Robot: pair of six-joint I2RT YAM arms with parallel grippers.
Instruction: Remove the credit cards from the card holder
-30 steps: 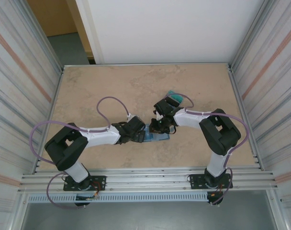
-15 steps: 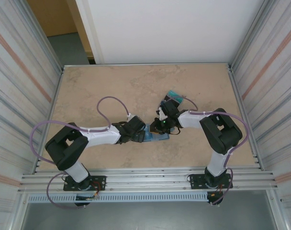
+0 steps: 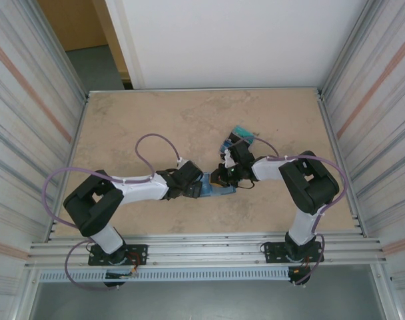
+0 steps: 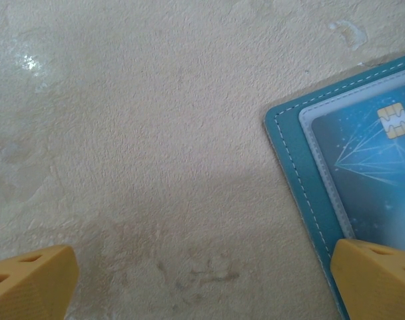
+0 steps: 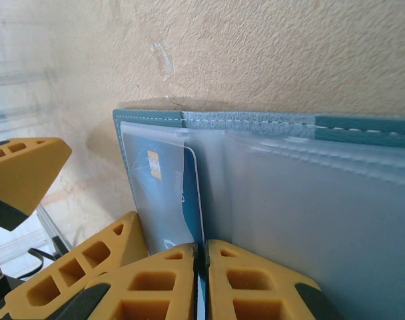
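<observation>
Right wrist | right jaws pinch card [image 5: 172, 200] (blue) | left jaws wide

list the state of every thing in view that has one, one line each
card holder, open, lying flat on the table
blue card, in the holder's clear pocket, its edge pinched by the right pincer
loose cards, out of the holder, lying on the table apart from it
left pincer, open, one fingertip over the holder's edge
right pincer, shut on the blue card's edge

Teal card holder [image 4: 292, 167], blue card [image 4: 369, 167]
</observation>
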